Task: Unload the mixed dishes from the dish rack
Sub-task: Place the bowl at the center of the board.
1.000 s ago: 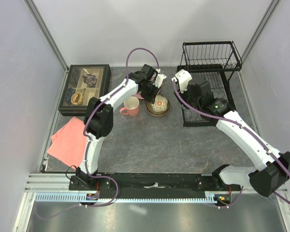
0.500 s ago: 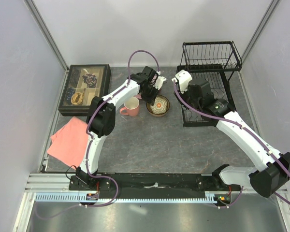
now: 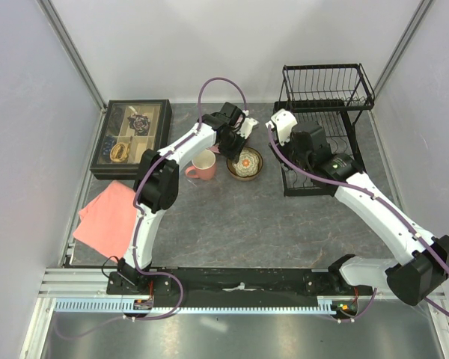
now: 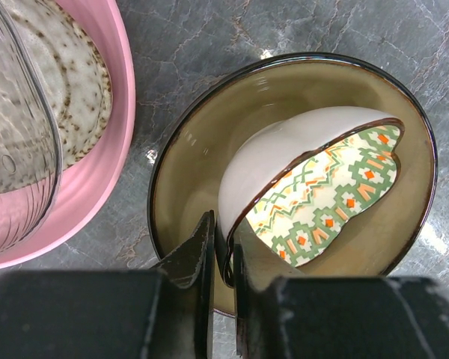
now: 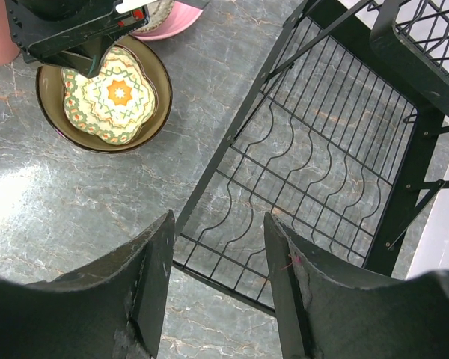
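Note:
A small white bowl with a green-and-orange patterned inside (image 4: 322,202) lies in the amber-brown bowl (image 4: 194,164) on the table, left of the dish rack (image 3: 325,127). My left gripper (image 4: 223,239) stands over them, shut on the patterned bowl's near rim, with only a thin dark gap at one finger. Just behind is the pink plate (image 4: 123,90) with the speckled plate (image 4: 75,75) on it. The salmon mug (image 3: 203,165) stands to the left. My right gripper (image 5: 218,221) hangs open and holds nothing, over the front left corner of the rack's lower shelf (image 5: 314,172), which shows no dishes.
A dark tray of small items (image 3: 131,137) sits at the back left, and a folded salmon cloth (image 3: 105,217) lies in front of it. A clear ribbed glass-like thing (image 4: 15,127) shows over the plates. Walls close in on both sides.
My left gripper has stayed in place above the bowls, and its grip on the rim looks a little looser. The right arm has stayed put.

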{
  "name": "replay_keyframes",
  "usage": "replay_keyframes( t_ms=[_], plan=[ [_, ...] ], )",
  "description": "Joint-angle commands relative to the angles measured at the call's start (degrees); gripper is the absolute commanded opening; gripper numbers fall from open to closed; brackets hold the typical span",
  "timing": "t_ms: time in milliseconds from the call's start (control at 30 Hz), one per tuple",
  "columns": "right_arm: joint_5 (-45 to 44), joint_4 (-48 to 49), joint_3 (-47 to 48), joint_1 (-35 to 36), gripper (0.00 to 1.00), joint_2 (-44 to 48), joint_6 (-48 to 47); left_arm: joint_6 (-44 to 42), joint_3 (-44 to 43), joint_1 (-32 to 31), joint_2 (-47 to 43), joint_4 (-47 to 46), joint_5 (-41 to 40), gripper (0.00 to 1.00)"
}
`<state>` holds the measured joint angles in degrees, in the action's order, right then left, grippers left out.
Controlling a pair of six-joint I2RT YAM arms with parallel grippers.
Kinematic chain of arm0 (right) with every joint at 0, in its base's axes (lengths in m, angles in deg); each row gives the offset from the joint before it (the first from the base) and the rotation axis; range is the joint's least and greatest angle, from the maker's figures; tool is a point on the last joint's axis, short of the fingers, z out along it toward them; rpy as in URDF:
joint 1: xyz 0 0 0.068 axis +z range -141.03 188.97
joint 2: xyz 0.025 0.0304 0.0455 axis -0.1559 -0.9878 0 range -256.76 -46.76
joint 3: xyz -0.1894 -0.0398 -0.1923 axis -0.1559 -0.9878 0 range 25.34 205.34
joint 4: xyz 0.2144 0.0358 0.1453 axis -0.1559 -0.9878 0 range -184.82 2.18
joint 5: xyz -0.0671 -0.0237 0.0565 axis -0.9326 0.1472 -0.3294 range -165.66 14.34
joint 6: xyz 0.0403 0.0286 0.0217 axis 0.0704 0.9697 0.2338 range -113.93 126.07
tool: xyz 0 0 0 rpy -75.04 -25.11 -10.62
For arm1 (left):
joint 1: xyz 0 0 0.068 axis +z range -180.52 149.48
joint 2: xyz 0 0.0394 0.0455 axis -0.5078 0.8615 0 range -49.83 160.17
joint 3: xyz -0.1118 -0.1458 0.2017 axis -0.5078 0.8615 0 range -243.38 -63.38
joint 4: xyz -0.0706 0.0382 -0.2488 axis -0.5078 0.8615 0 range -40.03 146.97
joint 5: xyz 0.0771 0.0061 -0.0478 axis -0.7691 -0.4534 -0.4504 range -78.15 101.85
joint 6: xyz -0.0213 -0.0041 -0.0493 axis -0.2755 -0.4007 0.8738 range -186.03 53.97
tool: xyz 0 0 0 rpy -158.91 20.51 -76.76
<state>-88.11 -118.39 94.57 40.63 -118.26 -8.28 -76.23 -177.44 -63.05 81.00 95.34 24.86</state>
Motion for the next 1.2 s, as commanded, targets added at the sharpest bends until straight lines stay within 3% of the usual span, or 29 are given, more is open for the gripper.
replay_keyframes(
  t_ms=[0,333,633,1167],
  plan=[
    [-0.3,1.5,-0.3,-0.4,0.59,1.7,-0.3,-0.7,-2.7,-0.6,-0.2,-0.2,0.4,0.17],
    [-0.4,1.9,-1.2,-0.5,0.59,2.4,-0.3,-0.5,-2.2,-1.1,-0.3,-0.2,-0.2,0.20],
    [-0.1,2.2,-1.6,-0.6,0.60,2.7,-0.2,-1.0,-2.0,-2.0,-0.6,-0.3,-1.2,0.32],
    [0.5,2.4,-1.6,-0.9,0.60,2.2,-0.2,-1.8,-0.6,-2.2,-3.6,-0.4,-3.9,0.42]
  ],
)
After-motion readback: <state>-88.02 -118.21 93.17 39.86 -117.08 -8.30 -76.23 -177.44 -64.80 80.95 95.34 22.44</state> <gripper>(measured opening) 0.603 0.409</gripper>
